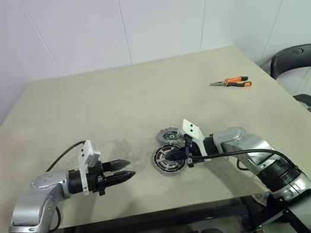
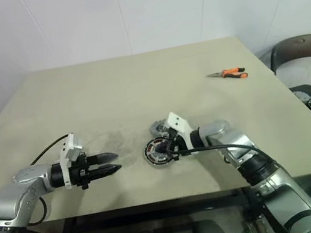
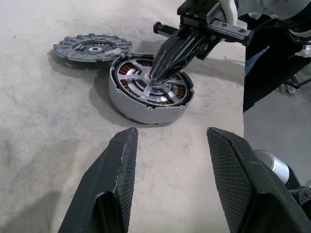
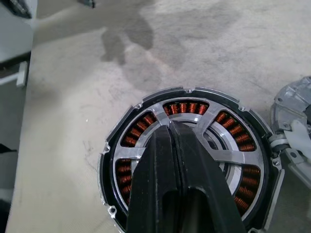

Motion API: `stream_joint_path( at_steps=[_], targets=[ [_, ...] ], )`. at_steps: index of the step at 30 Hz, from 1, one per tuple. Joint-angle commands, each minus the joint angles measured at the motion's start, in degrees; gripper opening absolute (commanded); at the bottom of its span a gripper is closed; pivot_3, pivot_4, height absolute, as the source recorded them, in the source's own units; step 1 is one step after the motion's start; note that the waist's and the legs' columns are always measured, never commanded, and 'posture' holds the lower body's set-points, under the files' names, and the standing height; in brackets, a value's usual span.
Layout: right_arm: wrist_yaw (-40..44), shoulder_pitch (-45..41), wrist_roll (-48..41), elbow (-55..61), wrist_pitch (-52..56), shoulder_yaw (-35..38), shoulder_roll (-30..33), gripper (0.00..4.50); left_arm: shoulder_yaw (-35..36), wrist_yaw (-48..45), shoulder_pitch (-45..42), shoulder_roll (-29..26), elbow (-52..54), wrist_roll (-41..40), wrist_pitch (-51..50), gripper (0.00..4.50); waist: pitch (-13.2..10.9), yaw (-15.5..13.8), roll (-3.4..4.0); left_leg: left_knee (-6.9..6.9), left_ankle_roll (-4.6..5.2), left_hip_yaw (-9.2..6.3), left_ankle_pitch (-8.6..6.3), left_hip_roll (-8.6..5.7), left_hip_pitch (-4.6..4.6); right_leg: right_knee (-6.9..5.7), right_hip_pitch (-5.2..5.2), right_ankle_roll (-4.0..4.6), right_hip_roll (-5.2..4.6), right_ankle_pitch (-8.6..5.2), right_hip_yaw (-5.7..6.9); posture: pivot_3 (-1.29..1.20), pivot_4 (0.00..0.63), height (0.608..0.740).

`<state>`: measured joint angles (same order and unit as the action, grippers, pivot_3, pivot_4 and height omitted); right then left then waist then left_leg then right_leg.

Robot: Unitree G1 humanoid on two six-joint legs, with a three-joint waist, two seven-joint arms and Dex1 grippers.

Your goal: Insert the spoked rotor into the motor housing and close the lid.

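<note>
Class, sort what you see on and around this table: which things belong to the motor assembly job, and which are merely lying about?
Job:
spoked rotor, seated in the motor housing
lid, flat on the table beside the housing
right gripper, shut, tips on the rotor hub
left gripper, open

Lying about:
orange-handled pliers
chair

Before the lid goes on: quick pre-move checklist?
1. Spoked rotor in motor housing: ok, spokes over the copper coils.
2. Rotor fully seated: cannot tell.
3. Right gripper off the rotor: not ok, shut fingers with tips at the hub.
4. Lid within reach: ok, flat on the table beside the housing.
5. Left gripper free: ok, open, nothing held.
6. Pliers out of the way: ok, far side.
</note>
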<state>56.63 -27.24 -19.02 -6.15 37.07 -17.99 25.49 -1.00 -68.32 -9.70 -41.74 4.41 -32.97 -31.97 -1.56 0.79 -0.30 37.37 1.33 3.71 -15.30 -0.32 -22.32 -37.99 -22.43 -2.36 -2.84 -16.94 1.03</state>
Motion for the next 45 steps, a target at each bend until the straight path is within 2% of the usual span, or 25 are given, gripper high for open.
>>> stream_joint_path(
  at_steps=[1,3,8,11,18,21,23,26,29,31,32,35,39,41,45],
  targets=[
    [0.4,-2.8,-5.8,2.6,4.9,6.2,-1.0,0.01,0.8,0.7,-1.6,0.5,0.8,-0.2,0.0,2.41,0.0,0.0,0.01,-0.01,0.0,0.04,0.0,0.0,-0.06,-0.03,-0.06,0.0,-0.02,0.01,0.0,0.0,0.0,0.74],
    [-0.1,-3.5,-7.8,3.5,6.9,8.0,-1.7,0.01,0.7,0.9,-1.7,0.7,0.8,-0.1,-0.2,2.41,0.0,0.0,0.01,-0.04,0.0,0.08,0.01,0.0,-0.12,-0.05,-0.07,-0.01,-0.02,0.01,0.0,0.0,0.0,0.74],
    [-0.2,-1.5,0.2,2.1,2.6,1.1,0.5,0.01,0.6,1.3,-2.1,1.1,0.6,-0.1,-0.6,2.41,0.0,0.2,-0.02,-0.31,0.01,0.16,0.02,0.02,-0.27,-0.02,-0.3,-0.05,-0.02,0.03,-0.01,0.0,0.0,0.74],
    [-0.6,-0.5,4.6,0.2,-1.0,-2.1,1.4,0.01,0.9,1.1,-2.7,1.0,-0.3,-0.1,-0.5,2.41,0.0,0.2,0.03,-0.32,0.11,0.18,0.08,0.01,-0.67,-0.03,-0.71,-0.06,-0.02,0.03,-0.01,0.0,0.0,0.74],
    [-2.1,-2.9,1.2,-0.5,0.9,3.8,-0.4,0.01,1.0,0.8,-3.1,0.8,-1.6,0.2,-0.2,2.41,0.0,0.2,-0.04,-0.12,-0.02,0.24,0.04,0.03,-0.66,-0.06,-0.66,-0.01,-0.06,0.01,-0.01,0.0,0.0,0.74],
    [-3.4,-5.6,6.0,5.3,-1.2,1.7,2.5,0.01,0.8,1.1,-3.2,1.0,-1.7,0.4,0.1,2.41,0.0,0.2,0.0,-0.11,-0.02,0.26,0.04,0.03,-0.73,-0.06,-0.73,-0.01,-0.09,0.01,-0.01,0.0,0.0,0.74],
    [-3.7,-6.9,11.2,7.4,-7.5,-0.6,4.9,0.01,0.8,1.5,-3.3,1.3,-1.8,0.6,0.2,2.41,0.0,0.2,0.0,-0.11,-0.01,0.29,0.04,0.02,-0.87,-0.07,-0.9,-0.02,-0.1,0.02,-0.01,0.0,0.0,0.74],
    [1.6,-10.4,13.8,6.5,-19.9,-0.3,9.5,0.01,0.8,2.2,-3.6,2.0,-2.1,0.6,0.5,2.41,0.0,0.2,0.0,-0.14,0.11,0.3,0.11,0.02,-0.98,-0.08,-1.02,-0.05,-0.09,0.03,0.0,0.0,0.0,0.74],
    [3.8,-14.7,23.8,0.1,-43.2,-4.0,15.8,0.01,0.5,2.5,-3.8,2.6,-2.3,0.9,0.8,2.41,0.0,0.2,0.0,-0.15,0.13,0.32,0.13,0.02,-0.97,-0.07,-1.01,-0.07,-0.08,0.04,0.0,0.0,0.0,0.74],
    [5.8,-16.3,27.7,-2.8,-56.9,-6.3,18.7,0.39,0.4,2.7,-4.0,3.0,-2.5,1.2,1.0,2.41,0.0,0.1,-0.04,-0.11,0.14,0.34,0.13,0.02,-0.95,-0.07,-0.98,-0.04,-0.08,0.03,0.0,0.0,0.0,0.74],
    [9.0,-16.2,25.8,-2.5,-60.0,-6.6,19.4,0.62,0.3,2.9,-4.0,3.4,-2.6,1.4,1.2,2.41,0.0,0.1,-0.05,-0.1,0.14,0.34,0.13,0.02,-0.93,-0.07,-0.95,-0.04,-0.08,0.02,0.0,0.0,0.0,0.74],
    [15.8,-16.2,22.2,-2.2,-66.3,-7.4,20.7,1.65,0.3,3.8,-4.0,4.6,-2.7,2.1,1.7,2.41,0.0,0.2,-0.06,-0.09,0.17,0.35,0.14,0.02,-0.9,-0.07,-0.92,-0.07,-0.07,0.04,0.0,0.0,0.0,0.74],
    [19.7,-16.7,24.9,-4.5,-71.6,-9.4,21.5,3.02,0.4,5.1,-3.1,5.8,-2.1,2.2,0.5,2.41,0.0,0.1,-0.07,0.0,0.18,0.35,0.15,0.06,-0.86,-0.14,-0.87,-0.2,-0.05,0.11,0.0,0.0,0.0,0.74],
    [21.7,-16.0,25.7,-5.2,-73.9,-10.8,21.5,3.02,0.5,5.7,-2.8,6.1,-1.7,2.1,0.0,2.41,0.0,0.0,-0.07,0.04,0.18,0.35,0.15,0.06,-0.79,-0.15,-0.78,-0.18,-0.05,0.1,0.0,0.0,0.0,0.74],
    [19.8,-16.9,29.7,-10.1,-78.8,-12.2,19.1,3.02,0.6,6.7,-2.0,6.6,-0.7,1.9,-0.2,2.41,0.0,0.0,-0.07,0.07,0.18,0.35,0.15,0.07,-0.7,-0.19,-0.68,-0.04,-0.05,0.02,-0.01,0.0,0.0,0.74]
  ],
)
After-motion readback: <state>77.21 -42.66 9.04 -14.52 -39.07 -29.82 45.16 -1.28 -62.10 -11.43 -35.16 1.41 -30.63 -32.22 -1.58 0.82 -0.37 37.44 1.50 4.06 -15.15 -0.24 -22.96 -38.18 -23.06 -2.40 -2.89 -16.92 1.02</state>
